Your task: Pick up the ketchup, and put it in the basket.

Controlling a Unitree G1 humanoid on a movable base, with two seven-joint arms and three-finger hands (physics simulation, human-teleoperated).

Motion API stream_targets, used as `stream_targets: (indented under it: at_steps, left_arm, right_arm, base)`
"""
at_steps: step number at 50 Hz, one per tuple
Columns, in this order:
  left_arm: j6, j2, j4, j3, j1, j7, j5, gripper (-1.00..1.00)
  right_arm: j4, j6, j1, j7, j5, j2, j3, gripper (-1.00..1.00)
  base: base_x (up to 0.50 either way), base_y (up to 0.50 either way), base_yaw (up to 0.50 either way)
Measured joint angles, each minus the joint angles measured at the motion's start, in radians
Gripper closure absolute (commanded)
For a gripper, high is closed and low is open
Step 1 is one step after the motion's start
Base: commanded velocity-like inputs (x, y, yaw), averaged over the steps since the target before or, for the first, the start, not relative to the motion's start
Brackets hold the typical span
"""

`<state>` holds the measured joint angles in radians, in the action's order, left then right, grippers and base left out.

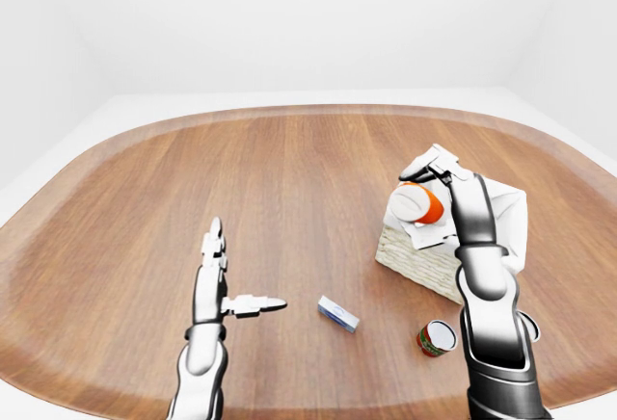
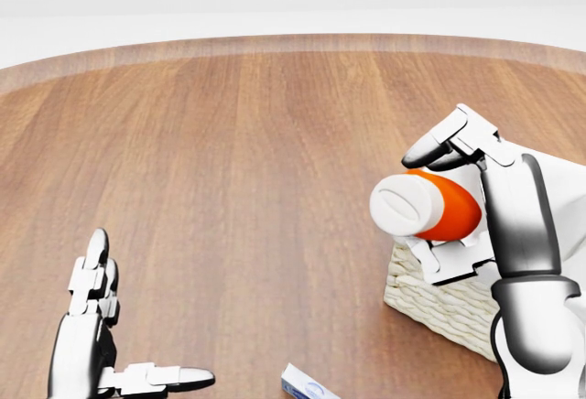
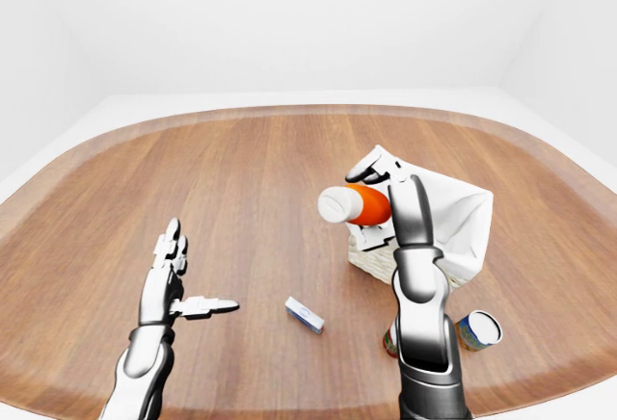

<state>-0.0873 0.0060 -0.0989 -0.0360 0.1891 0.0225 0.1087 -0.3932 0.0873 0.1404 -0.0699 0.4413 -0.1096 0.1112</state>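
The ketchup (image 2: 438, 207), an orange-red bottle with a white cap, lies sideways in the air with its cap pointing to the view's left. My right hand (image 2: 423, 209) is shut on it, fingers over the top and thumb underneath. It hangs above the left wall of the basket (image 2: 438, 306), a wicker box with a white cloth liner (image 3: 463, 216). My left hand (image 2: 137, 326) is open at the lower left, fingers straight and thumb out, holding nothing.
A small blue-and-white box (image 1: 338, 314) lies on the wooden table (image 1: 289, 189) between my arms. A red can (image 1: 436, 337) lies below the basket, and a teal can (image 3: 479, 329) lies beside my right forearm.
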Motion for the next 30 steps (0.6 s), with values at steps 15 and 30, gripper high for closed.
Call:
stream_targets:
  at_steps: [15, 30]
  left_arm:
    - [0.000, 0.000, 0.041, 0.013, -0.009, 0.011, 0.006, -1.00]
    - [0.000, 0.000, 0.057, 0.022, -0.011, 0.017, 0.012, -1.00]
  right_arm:
    - [0.115, 0.000, 0.087, -0.034, 0.101, -0.062, 0.025, 1.00]
    - [0.222, 0.000, 0.178, -0.089, 0.223, -0.141, 0.058, 1.00]
  base:
    - [0.00, 0.00, 0.00]
    - [0.00, 0.00, 0.00]
